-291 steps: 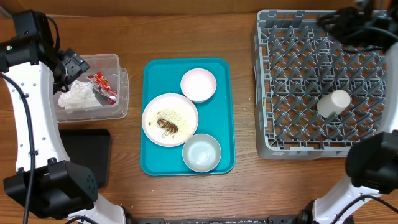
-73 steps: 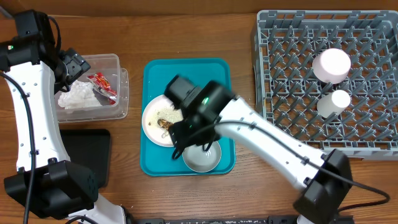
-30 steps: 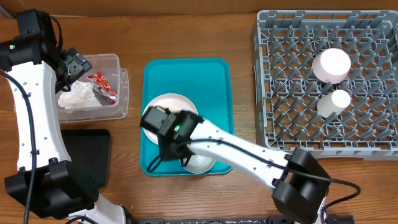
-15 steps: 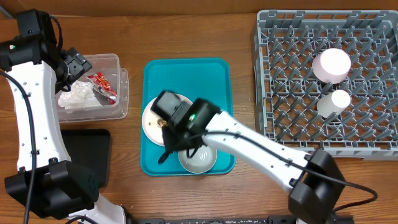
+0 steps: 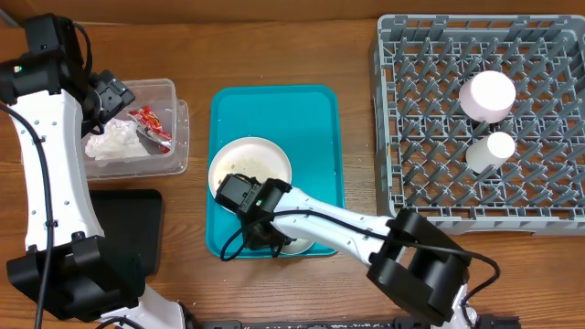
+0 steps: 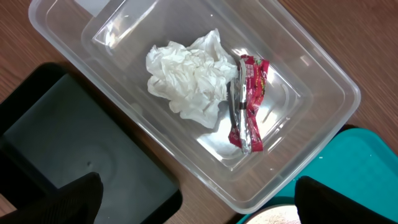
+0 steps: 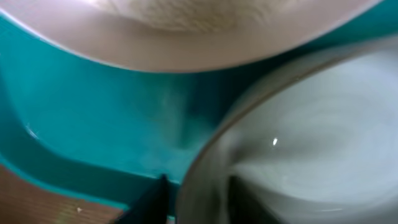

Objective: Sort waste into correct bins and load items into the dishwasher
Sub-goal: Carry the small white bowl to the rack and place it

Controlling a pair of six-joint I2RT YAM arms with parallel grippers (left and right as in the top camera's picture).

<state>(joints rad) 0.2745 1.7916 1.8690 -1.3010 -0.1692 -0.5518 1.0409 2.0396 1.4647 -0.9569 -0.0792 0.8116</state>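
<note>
The grey-white bowl (image 5: 298,245) sits at the front of the teal tray (image 5: 320,128), mostly hidden under my right arm. My right gripper (image 5: 266,239) straddles the bowl's left rim (image 7: 205,180), one finger (image 7: 155,198) outside and one inside, closing on it. The white plate (image 5: 251,164) with rice-like crumbs lies just behind; the brown scraps are hidden. My left gripper (image 6: 199,211) hangs open and empty over the clear tub (image 5: 174,137), which holds the napkin (image 6: 189,78) and the red-and-white wrapper (image 6: 247,102). The pink saucer (image 5: 487,96) and white cup (image 5: 490,149) stand in the grey rack (image 5: 411,110).
The flat black tray (image 5: 123,228) lies in front of the tub, at the left by my left arm's base. The rack fills the right side of the table. Bare wood lies between the teal tray and the rack.
The pink saucer has gone from the teal tray to the rack. My right arm came back, swept over the plate and bowl, and is now closing on the bowl's left rim. The left arm has not moved.
</note>
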